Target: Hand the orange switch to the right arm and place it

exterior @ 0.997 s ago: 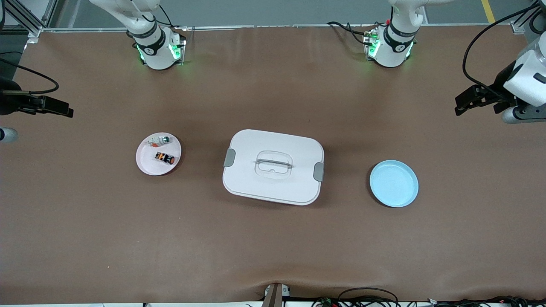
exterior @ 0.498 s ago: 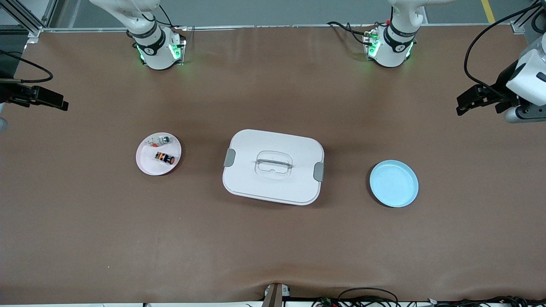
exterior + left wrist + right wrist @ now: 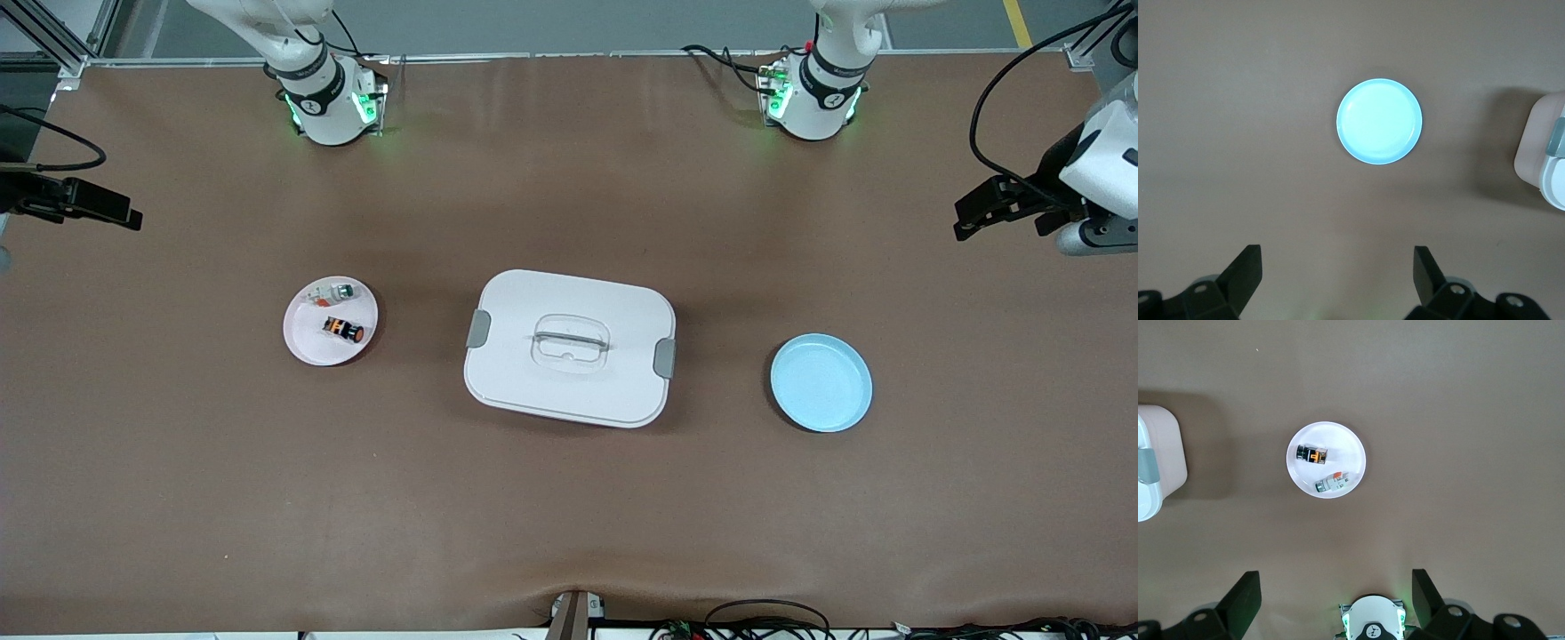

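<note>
1. Two small parts lie on a white plate [image 3: 307, 342] toward the right arm's end of the table [image 3: 569, 516].
2. One of them is the orange switch [image 3: 342, 330], black and orange. It lies on the side of the plate nearer the front camera.
3. The other one is a whitish part [image 3: 332, 292] with green and red bits. It lies on the same plate, just beside the switch and farther from the front camera.
4. Nothing touches the orange switch.
5. A big white box [image 3: 569, 348] with a lid and a handle sits in the middle of the table. It has a gray clip at each end.
6. A light blue plate [image 3: 821, 383] sits toward the left arm's end of the table, with nothing on it.
7. The right gripper [image 3: 1331, 597] hangs high up at the right arm's end of the table, well apart from the white plate. Its fingers [image 3: 1245, 597] are spread wide and hold nothing.
8. The left gripper [image 3: 1335, 277] hangs high up at the left arm's end of the table, well apart from the blue plate. Its fingers [image 3: 1425, 273] are spread wide too and hold nothing.
</note>
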`<move>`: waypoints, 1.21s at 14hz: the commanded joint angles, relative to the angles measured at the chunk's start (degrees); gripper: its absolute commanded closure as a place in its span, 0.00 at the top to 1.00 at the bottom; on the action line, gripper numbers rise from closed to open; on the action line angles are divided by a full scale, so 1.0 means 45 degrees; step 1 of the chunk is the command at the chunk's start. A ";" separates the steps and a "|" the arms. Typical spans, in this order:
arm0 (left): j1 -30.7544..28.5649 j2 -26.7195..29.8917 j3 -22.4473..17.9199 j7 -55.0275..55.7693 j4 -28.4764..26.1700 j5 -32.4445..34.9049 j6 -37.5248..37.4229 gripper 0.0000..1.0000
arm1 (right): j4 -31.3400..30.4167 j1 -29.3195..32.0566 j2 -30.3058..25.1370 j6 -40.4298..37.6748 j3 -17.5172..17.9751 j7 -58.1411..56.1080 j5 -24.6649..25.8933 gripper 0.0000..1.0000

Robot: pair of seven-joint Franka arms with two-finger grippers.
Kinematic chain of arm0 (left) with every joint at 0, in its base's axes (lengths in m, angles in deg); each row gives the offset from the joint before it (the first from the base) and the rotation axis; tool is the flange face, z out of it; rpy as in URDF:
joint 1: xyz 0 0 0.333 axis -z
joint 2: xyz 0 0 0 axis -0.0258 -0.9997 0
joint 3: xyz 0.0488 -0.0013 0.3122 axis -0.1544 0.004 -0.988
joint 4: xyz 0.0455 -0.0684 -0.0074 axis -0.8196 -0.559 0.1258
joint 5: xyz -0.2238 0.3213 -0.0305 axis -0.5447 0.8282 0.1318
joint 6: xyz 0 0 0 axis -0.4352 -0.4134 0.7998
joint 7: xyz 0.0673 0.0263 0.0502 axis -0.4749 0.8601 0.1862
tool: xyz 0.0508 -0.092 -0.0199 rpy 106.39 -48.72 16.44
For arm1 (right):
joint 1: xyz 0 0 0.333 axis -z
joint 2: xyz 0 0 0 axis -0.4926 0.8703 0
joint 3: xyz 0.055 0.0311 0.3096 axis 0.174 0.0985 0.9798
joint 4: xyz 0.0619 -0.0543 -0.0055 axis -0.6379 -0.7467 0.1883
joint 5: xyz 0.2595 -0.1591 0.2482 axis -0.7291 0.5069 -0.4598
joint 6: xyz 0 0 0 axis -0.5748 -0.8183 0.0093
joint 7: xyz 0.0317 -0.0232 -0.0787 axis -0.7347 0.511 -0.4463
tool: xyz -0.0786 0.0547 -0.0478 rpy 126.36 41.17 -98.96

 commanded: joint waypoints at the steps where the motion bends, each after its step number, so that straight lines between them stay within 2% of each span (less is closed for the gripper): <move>1: -0.0078 0.0279 -0.0054 -0.0162 -0.0021 -0.0075 -0.0030 1.00 | 0.0013 -0.0007 -0.0217 -0.0006 0.0090 -0.0170 -0.0133 1.00; 2: -0.0078 0.0279 -0.0055 -0.0162 -0.0021 -0.0075 -0.0049 1.00 | 0.0013 -0.0220 -0.0217 0.0033 0.0032 -0.0307 -0.0094 1.00; 5: -0.0215 0.0279 -0.0035 -0.0181 -0.0040 -0.0056 -0.0089 1.00 | 0.0013 -0.1196 -0.0217 0.0053 -0.1098 -0.0348 -0.0113 1.00; 12: -0.0215 0.0279 -0.0016 -0.0181 -0.0040 -0.0075 -0.0128 1.00 | -0.0162 -0.1198 -0.0392 0.0345 -0.1160 -0.0542 -0.0152 1.00; 17: -0.0215 0.0299 -0.0016 -0.0181 -0.0021 -0.0056 -0.0284 1.00 | -0.1237 -0.1529 -0.1075 0.1518 -0.1257 -0.0562 -0.0270 1.00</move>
